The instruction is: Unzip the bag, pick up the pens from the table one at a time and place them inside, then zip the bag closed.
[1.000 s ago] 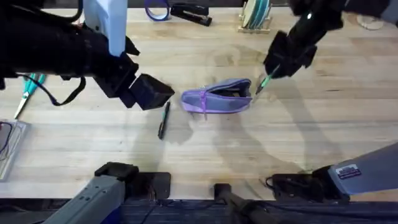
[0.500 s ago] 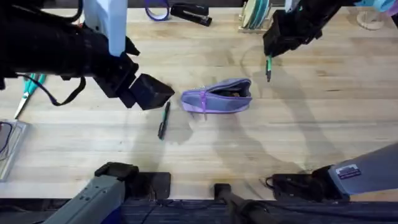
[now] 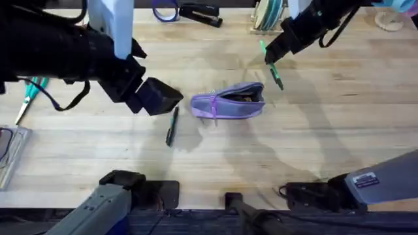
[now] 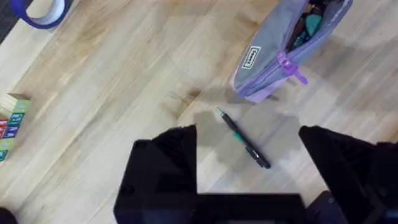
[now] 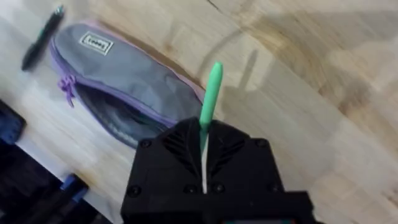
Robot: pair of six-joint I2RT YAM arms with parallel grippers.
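The lavender bag lies mid-table with its zipper open and dark contents showing; it also appears in the wrist views. My right gripper hangs above the table beyond the bag's right end, shut on the green pen, which sticks out past the fingers. The black pen lies on the table left of the bag. Just above and left of that pen, my left gripper hovers open, its fingers wide apart and empty.
Teal-handled scissors and a clear container sit at the left edge. A purple tape roll, a black stapler and a small rack line the far edge. Coloured blocks lie farther off.
My right gripper has carried the green pen up and away from the bag's right end toward the far side, and the pen now slants. The left arm, bag and black pen have not moved.
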